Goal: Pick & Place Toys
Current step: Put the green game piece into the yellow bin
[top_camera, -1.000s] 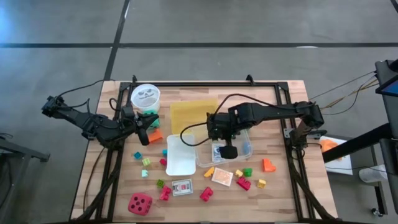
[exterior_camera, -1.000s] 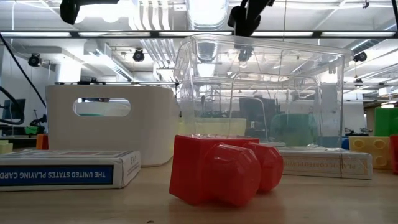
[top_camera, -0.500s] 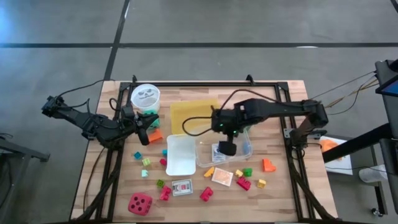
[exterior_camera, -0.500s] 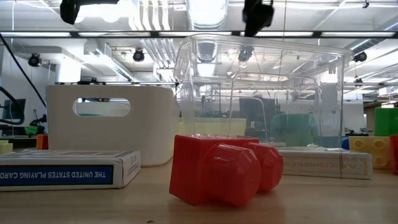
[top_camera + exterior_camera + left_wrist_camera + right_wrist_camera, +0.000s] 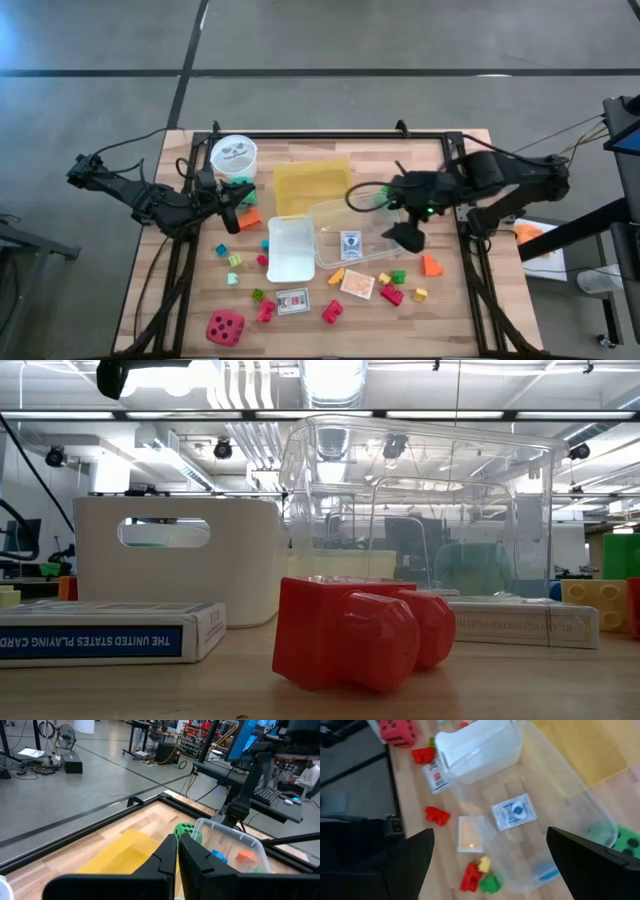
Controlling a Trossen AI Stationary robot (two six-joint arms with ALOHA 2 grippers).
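Note:
A blue card pack point(image 5: 350, 243) lies flat on the floor of the clear plastic box point(image 5: 378, 222), also seen in the right wrist view point(image 5: 514, 812). My right gripper point(image 5: 408, 238) hangs open above the box's right end, its fingers point(image 5: 415, 852) wide apart and holding nothing. Small bright blocks point(image 5: 390, 293), another card pack point(image 5: 292, 301) and a red die point(image 5: 225, 327) lie on the table's near part. A green die point(image 5: 186, 831) sits beside the box. My left gripper point(image 5: 236, 208) is shut and raised at the left, above an orange block point(image 5: 250, 217).
A white bin point(image 5: 290, 248) stands against the clear box's left side. A yellow tray point(image 5: 312, 185) lies behind them, and a white round cup point(image 5: 233, 153) stands at the far left. In the low view a red block point(image 5: 350, 635) is nearest the camera.
My right gripper has risen from over the clear box and drawn back toward the table's right edge, rolling about its own axis and staying open. It has left the low view. The card pack in the box has kept its place.

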